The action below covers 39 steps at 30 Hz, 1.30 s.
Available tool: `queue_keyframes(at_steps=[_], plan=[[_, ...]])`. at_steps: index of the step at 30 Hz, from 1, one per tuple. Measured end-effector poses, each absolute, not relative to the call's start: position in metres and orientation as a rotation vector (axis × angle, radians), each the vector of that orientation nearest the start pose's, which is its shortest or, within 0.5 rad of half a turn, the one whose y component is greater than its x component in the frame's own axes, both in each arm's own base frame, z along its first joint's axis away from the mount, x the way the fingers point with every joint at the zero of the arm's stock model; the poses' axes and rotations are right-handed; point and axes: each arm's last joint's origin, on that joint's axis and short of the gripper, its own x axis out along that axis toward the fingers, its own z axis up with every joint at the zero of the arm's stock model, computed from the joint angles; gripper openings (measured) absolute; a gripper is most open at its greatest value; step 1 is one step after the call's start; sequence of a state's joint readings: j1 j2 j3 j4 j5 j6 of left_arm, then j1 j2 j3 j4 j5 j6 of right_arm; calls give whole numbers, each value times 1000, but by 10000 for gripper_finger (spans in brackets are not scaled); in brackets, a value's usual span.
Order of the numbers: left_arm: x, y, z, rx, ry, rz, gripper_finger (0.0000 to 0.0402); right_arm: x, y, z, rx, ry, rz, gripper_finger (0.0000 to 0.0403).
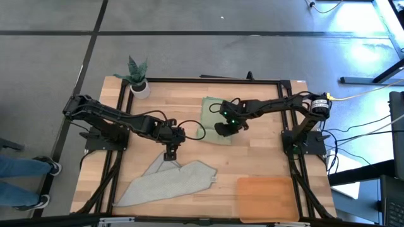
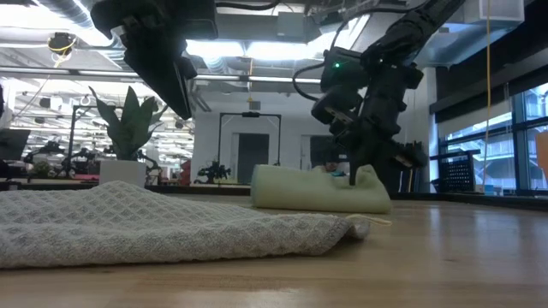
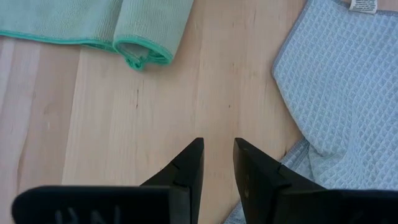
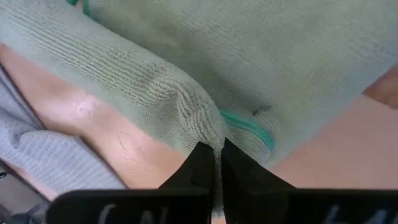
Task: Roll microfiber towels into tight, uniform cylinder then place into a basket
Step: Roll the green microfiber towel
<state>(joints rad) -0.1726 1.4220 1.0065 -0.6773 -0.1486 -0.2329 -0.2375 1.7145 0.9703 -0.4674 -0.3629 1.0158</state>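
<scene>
The pale sage green towel [image 1: 213, 113] lies partly rolled at the table's middle far side; its roll [image 2: 300, 190] rests on the wood. My right gripper [image 1: 225, 130] stands over the roll's right part, shut on it. The pale grey towel [image 1: 169, 183] lies crumpled and flat at the near left. My left gripper [image 1: 170, 151] hovers just past the grey towel's far corner, slightly open and empty; bare wood shows between its fingers [image 3: 217, 155]. The orange-brown basket [image 1: 265, 197] sits at the near right. My right gripper pinches a bunched fold of the green towel's rolled part [image 4: 198, 127] between its two fingertips. The fingers come from above, pointing down [image 2: 355, 171]. The roll stays lying on the table; the flat remainder of the towel [image 4: 298, 56] spreads beyond it.
A small potted plant [image 1: 137, 81] stands at the table's far left corner. Bare wood lies between the two towels and between the green towel and the basket. Black frame rails run along the table's edges.
</scene>
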Motion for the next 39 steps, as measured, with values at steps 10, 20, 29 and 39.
queue_keyframes(at_steps=[10,20,29,39], plan=[[270,-43,235,-35,1072,104,78,310,-65,156,1142,1097,-433,41],[270,-43,235,-35,1072,104,78,310,-65,156,1174,1091,-462,91],[270,-43,235,-35,1072,103,78,306,-80,156,1299,1089,-443,132],[270,-43,235,-34,1072,103,78,301,-96,160,1383,1058,-436,133]])
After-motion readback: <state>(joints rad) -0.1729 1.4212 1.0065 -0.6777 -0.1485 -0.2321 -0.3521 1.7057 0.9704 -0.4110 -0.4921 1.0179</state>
